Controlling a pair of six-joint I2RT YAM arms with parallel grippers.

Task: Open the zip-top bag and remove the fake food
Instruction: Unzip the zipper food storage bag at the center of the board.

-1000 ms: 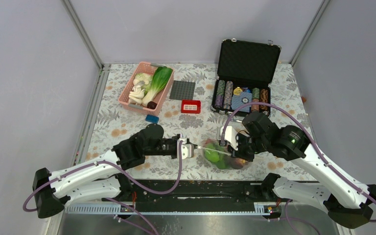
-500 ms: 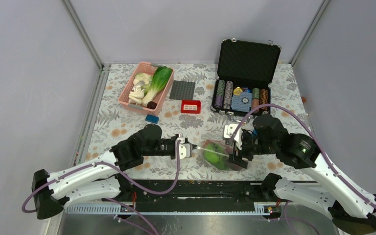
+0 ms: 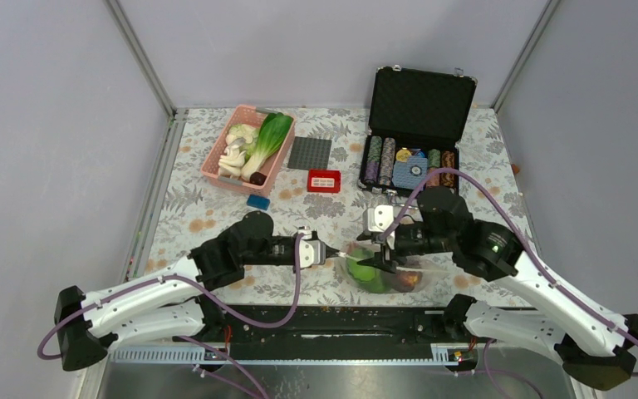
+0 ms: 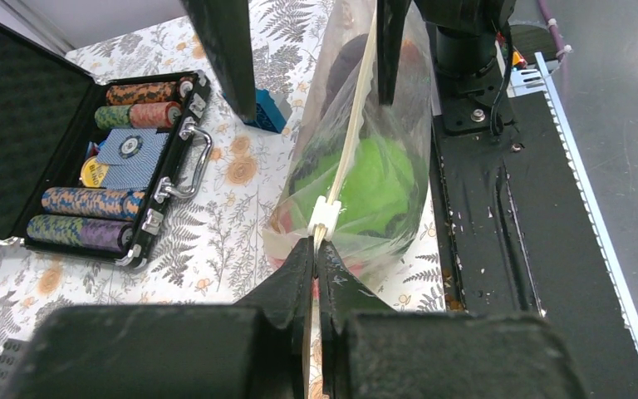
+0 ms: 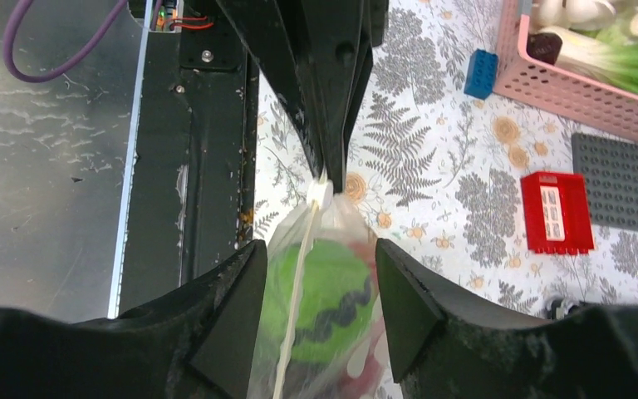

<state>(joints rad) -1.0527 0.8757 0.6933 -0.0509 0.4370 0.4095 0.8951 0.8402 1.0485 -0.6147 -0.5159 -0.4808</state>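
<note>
Right hand (image 5: 317, 258) has let go and shifted toward the slider (image 5: 320, 193); its jaws now stand apart, straddling the zip-top bag (image 4: 332, 100). Left hand (image 4: 314, 249) is pinched tight on the bag's seal end. The bag stands at the surface's (image 3: 316, 216) near edge. Its seal looks unopened, with the fake food (image 4: 374, 179) inside. A re-grip is likely.

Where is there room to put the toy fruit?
Bare flowery cloth lies left of the small blue brick, below the pink slotted basket, and between the red brick and the black chip case. Crowded: around the clear plastic bag at the near edge.
</note>
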